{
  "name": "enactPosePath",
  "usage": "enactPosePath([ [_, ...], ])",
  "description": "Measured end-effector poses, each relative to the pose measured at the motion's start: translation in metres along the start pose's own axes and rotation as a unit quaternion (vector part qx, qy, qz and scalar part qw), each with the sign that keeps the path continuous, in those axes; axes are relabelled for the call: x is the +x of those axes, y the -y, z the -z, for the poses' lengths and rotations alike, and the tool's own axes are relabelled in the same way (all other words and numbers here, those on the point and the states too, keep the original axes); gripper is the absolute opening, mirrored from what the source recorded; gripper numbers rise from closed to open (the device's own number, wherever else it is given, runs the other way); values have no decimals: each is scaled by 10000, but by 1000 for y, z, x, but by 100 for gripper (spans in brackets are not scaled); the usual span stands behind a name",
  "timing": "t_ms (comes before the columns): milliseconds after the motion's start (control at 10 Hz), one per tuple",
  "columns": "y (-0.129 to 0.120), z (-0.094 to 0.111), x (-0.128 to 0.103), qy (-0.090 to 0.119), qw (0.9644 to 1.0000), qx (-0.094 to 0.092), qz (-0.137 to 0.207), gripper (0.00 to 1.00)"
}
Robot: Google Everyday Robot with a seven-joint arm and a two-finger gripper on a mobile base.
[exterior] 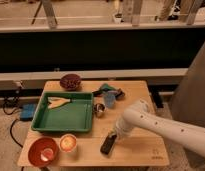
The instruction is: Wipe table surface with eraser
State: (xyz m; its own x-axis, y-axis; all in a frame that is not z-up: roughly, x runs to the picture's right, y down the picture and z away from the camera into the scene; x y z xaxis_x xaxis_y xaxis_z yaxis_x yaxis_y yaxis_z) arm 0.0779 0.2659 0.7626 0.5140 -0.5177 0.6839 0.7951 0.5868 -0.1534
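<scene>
My arm is white with a row of small dark dots along it; my hand (115,135) sits at its end over the eraser (107,144), pale like the arm, darker where it meets the black block. The surface (138,147) is light tan wood with faint grain; a small dark mark sits near its front right corner. The tray (63,114) is plain green; the wooden piece (58,102) in it is pale yellow-tan. The bowl (70,81) behind it is dark reddish-brown; the front bowl (42,152) is orange-red; the cup (68,143) beside it is pale with an orange inside. The cup (110,99) near the middle is light blue; the object (107,89) behind it is teal and black.
</scene>
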Motion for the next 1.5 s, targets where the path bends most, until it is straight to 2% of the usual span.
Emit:
enactPosePath([
  [200,-29,20,6,-122,9999,-1,-101,0],
  [500,-73,42,29,-592,9977,-50,-339,0],
  [700,-90,54,51,-915,9943,-66,-545,0],
  [900,-90,57,72,-1094,9917,-50,-678,0],
  [1100,-79,47,95,-1084,9914,-12,-740,0],
  [1200,-69,39,97,-1025,9923,11,-700,0],
  [1500,-30,16,84,-732,9965,119,-394,0],
])
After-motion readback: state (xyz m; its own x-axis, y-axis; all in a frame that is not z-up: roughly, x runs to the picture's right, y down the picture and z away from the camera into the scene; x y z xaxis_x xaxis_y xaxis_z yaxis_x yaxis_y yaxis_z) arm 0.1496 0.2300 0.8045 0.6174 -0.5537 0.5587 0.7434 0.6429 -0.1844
